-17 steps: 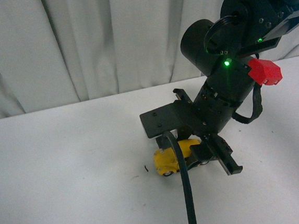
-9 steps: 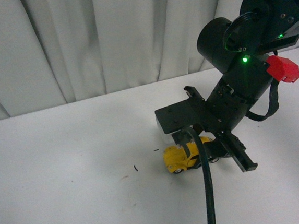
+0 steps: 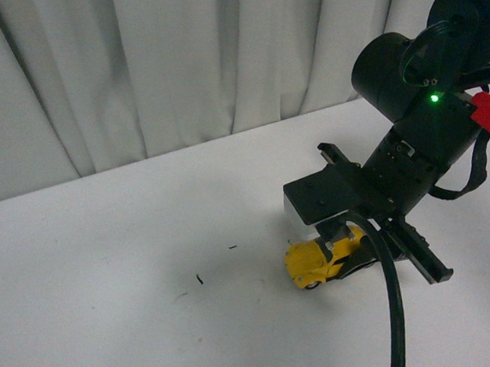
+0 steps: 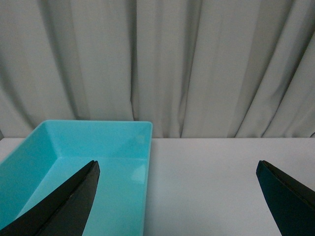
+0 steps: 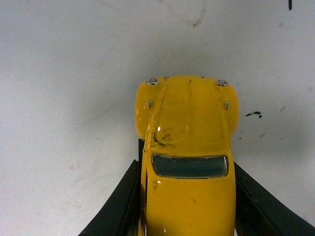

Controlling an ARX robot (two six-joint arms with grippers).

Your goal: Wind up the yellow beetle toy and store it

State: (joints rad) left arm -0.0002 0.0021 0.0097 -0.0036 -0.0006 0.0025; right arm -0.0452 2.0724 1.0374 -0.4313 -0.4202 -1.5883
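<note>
The yellow beetle toy (image 3: 320, 261) rests on the white table (image 3: 132, 271) at the right, its wheels down. My right gripper (image 3: 350, 256) is shut on its sides. From the right wrist the beetle toy (image 5: 187, 147) fills the middle, rounded hood pointing away, a black finger (image 5: 120, 201) pressed on each flank. My left gripper (image 4: 177, 196) is open above the table, with nothing between its dark fingertips (image 4: 74, 201). It does not show in the front view.
A turquoise bin (image 4: 29, 167) stands on the table under the left gripper's one fingertip, in front of a grey curtain (image 3: 174, 61). A black cable (image 3: 395, 308) hangs from the right arm toward the front edge. Small dark specks (image 3: 199, 279) mark the table.
My right gripper has slid rightward across the table with the yellow beetle toy held in it, over both steps. The specks on the table are now farther behind it.
</note>
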